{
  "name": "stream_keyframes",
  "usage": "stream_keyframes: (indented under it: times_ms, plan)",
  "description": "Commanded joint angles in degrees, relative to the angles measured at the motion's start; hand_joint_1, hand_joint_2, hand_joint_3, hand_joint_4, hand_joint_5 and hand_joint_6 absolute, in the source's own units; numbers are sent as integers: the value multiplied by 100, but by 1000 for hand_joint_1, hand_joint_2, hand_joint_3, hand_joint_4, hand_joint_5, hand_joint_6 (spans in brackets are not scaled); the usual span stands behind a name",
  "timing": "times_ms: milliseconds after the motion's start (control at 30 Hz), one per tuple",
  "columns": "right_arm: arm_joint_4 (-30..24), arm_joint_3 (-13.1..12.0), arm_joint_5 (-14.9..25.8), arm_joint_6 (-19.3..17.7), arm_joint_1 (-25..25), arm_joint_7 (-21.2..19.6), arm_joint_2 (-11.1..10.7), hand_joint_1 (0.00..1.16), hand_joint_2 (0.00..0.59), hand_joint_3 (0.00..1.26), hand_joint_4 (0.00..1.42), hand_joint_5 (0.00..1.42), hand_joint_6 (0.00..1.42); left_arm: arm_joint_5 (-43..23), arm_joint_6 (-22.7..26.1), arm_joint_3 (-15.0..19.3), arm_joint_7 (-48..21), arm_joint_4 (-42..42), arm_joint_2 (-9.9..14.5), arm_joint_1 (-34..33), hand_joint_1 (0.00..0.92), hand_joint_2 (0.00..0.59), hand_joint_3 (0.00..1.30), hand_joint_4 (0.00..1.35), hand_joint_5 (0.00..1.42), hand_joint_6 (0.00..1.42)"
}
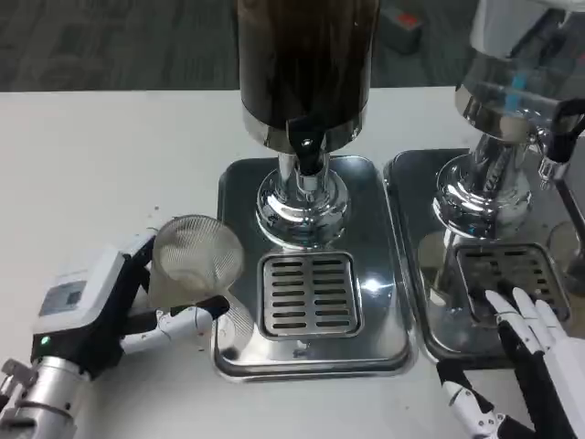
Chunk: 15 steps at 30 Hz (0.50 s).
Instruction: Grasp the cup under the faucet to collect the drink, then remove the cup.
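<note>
The left hand point(110, 306), white-backed with black and white fingers, is closing on the clear ribbed glass cup point(195, 259), fingers around its lower wall and one white finger curling under its front. The cup stands roughly upright, leaning a little, and sits just beside the left rim of the polished steel drip tray point(239, 197), not yet over it. It looks empty, though the ribbing makes that hard to judge.

The step in hand appears to be grasping the cup beside the tray. After that, the hand should keep the mouth level and slide the cup rightward over the tray's raised rim without clipping it, then settle it on the slotted steel grate point(309, 294). The black faucet spout point(307, 146) of the dark-filled cylindrical dispenser point(306, 55) hangs above the chrome pedestal, behind the grate, so the cup's mouth should end up directly beneath that spout, not merely centred on the grate.

The right hand point(530, 347) lies with fingers spread and holding nothing at the front of the neighbouring steel tray point(407, 238), well apart from the cup; it is probably best left waiting there.
</note>
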Motion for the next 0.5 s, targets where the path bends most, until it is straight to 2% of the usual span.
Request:
stream_keyframes:
  times_ms: [33,300,500]
  plan:
    - [-33,-64,19,49,11,-4,27,218,377,124,32,26,216,105,-58,-60,184,108,-38,-60,123,87,301,357,783,1304]
    - [-26,-88,43,53,-9,15,32,208,392,136,32,26,216,-37,-5,35,255,220,-131,-72,131,113,439,527,898,1374]
    - [-33,-103,64,48,-17,40,27,213,389,153,41,26,216,-54,9,70,366,309,-173,-80,207,138,560,664,990,1424]
